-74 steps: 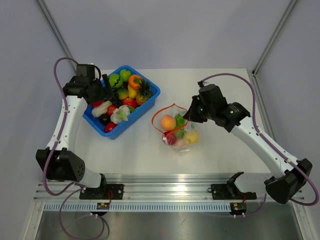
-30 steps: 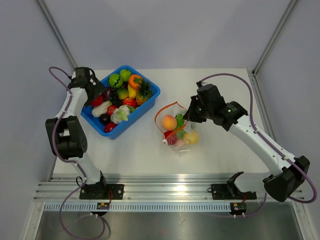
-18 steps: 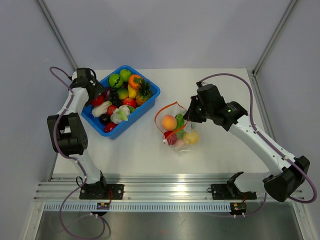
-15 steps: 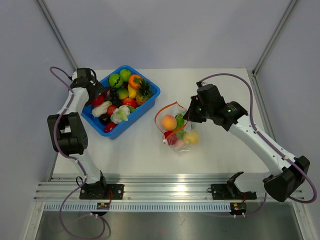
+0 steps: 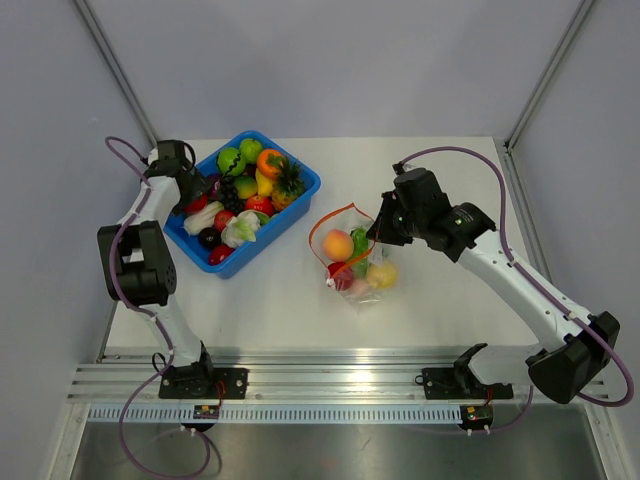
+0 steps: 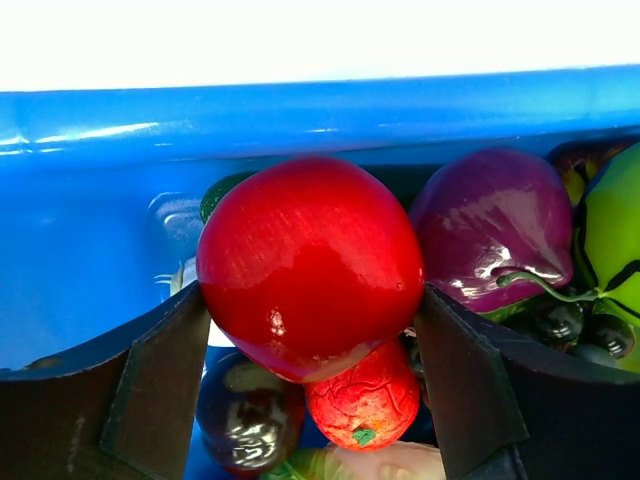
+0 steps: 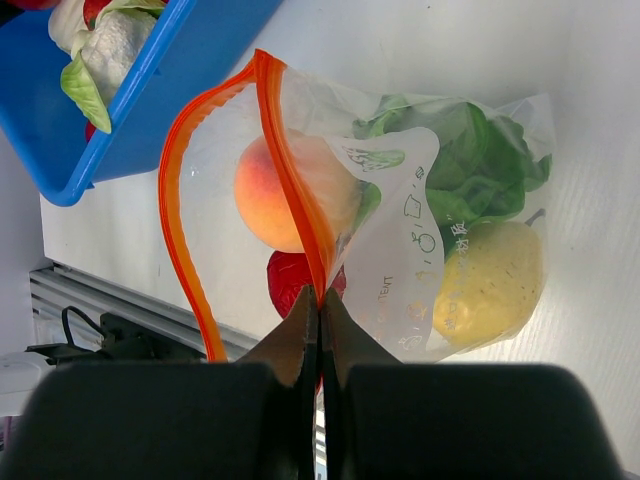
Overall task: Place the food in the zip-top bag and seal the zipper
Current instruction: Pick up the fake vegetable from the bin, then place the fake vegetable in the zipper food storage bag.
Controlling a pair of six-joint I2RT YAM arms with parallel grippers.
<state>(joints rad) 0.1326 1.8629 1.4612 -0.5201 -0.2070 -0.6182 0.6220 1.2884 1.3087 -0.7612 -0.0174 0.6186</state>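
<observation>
My right gripper point(image 7: 320, 300) is shut on the red-orange zipper point(image 7: 290, 190) of the clear zip-top bag point(image 7: 400, 260) and holds its mouth open well above the table point(image 5: 378, 228). I see no slider tab. In the bag lie a peach point(image 7: 265, 195), green lettuce point(image 7: 470, 160), a yellow piece point(image 7: 490, 285) and a red piece point(image 7: 290, 280). My left gripper point(image 6: 312, 298) is inside the blue bin's left end point(image 5: 193, 188). Its fingers press both sides of a round red fruit point(image 6: 310, 260).
The blue bin point(image 5: 300, 185) at the back left holds several more toy fruits and vegetables. A purple piece point(image 6: 490, 230) and a small rough red piece point(image 6: 365, 400) lie right beside the held fruit. The bin wall point(image 6: 100, 200) is close behind it.
My left arm has moved down into the bin's left end. The right arm and the bag have not moved.
</observation>
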